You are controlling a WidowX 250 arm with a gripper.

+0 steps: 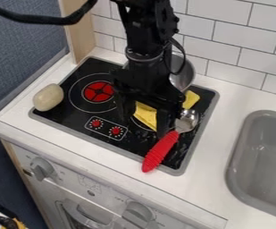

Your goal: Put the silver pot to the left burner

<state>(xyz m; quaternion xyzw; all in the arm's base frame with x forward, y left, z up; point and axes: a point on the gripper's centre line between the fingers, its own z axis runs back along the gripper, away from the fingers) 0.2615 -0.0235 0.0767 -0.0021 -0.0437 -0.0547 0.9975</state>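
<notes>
The gripper (144, 126) was open, with its two fingers apart above the yellow cloth (144, 115). The silver pot (184, 74) was behind the gripper, partly hidden, at the back right side of the stove (101, 67).

The black arm hangs down — gripper (144, 128) open, fingers apart.

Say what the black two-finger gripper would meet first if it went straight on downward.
Likely the yellow cloth on the black glossy stove top, below the gripper, though its height above is unclear.
</notes>
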